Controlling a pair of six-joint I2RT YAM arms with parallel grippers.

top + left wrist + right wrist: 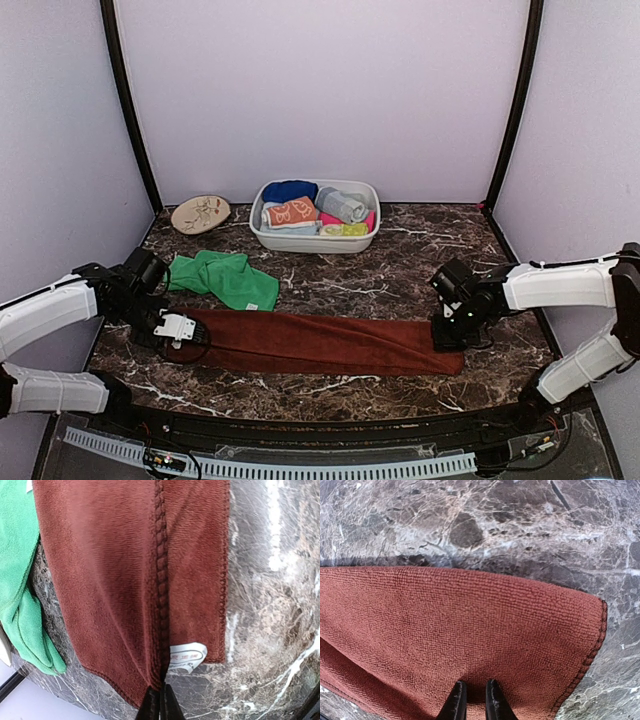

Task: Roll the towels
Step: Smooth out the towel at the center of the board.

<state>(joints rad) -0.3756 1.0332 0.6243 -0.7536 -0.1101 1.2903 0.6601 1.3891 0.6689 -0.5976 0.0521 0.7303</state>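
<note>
A long rust-brown towel point(320, 342) lies flat across the front of the marble table. My left gripper point(192, 336) is at its left end, jaws shut on the stitched hem point(160, 705) beside a white tag point(186, 657). At the right end my right gripper point(446, 335) has its fingertips dug into the cloth point(472, 700) slightly apart, near the towel's corner. A crumpled green towel point(225, 278) lies just behind the left end and shows at the edge of the left wrist view point(20, 580). The orange printed towel point(290, 212) sits rolled in the basin.
A white oval basin point(310, 243) at the back centre holds several rolled cloths. A tan oval dish point(200, 213) lies at the back left. Dark frame posts and pale walls close in the table on three sides.
</note>
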